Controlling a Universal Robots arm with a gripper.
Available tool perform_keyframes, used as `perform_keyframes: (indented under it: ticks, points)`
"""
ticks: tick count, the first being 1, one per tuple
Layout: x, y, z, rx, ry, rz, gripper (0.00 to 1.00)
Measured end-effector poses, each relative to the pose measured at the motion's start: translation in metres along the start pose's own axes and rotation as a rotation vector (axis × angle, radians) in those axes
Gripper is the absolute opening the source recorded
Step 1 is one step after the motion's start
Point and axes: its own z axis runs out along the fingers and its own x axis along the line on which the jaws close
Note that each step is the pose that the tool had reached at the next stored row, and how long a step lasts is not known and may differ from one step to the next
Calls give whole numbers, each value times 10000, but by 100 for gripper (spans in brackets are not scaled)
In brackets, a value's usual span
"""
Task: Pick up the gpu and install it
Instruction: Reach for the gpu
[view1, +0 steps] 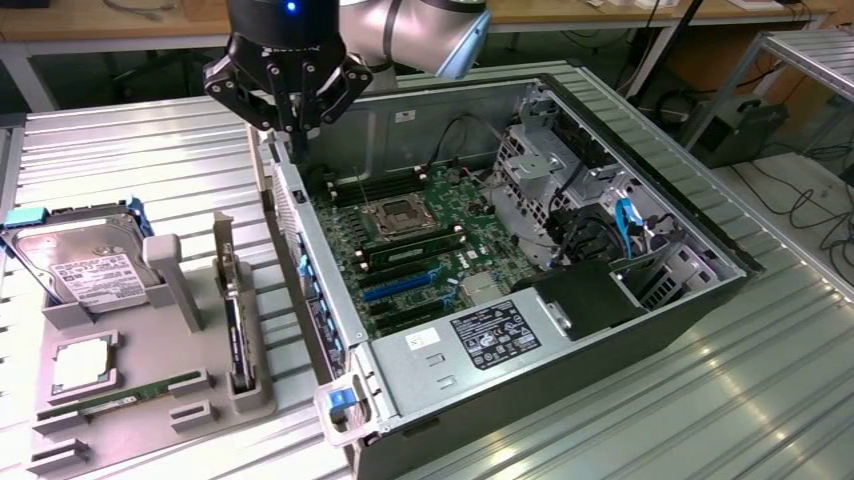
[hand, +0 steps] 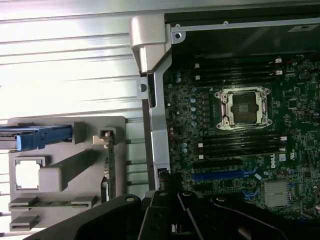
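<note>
the gpu (view1: 235, 312) stands on its long edge in a slot of the grey holder (view1: 144, 340), at the lower left of the exterior view, with its metal bracket end pointing up the frame. in the wrist view the same card (hand: 110, 167) appears edge-on as a thin green strip. the holder also carries the hard drive (view1: 83, 268) with a white label, a square processor (view1: 83, 366) and a memory stick (view1: 127, 395) standing on its long edge. just beside the holder, toward the exterior view's right, the computer case (view1: 627, 350) lies open on the ribbed metal table (view1: 147, 160), exposing the motherboard (view1: 434, 245), the empty processor socket (view1: 400, 215) and a blue expansion slot (view1: 400, 286). the claw (view1: 296, 130) hangs at the upper left of the exterior view, above the near rear edge of the case and well apart from the gpu. its fingers are pressed together and hold nothing.
</note>
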Motion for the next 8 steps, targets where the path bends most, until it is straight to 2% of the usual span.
perform_keyframes:
  ticks: [8]
  points:
    - [20, -2, 0, 0, 0, 0, 11]
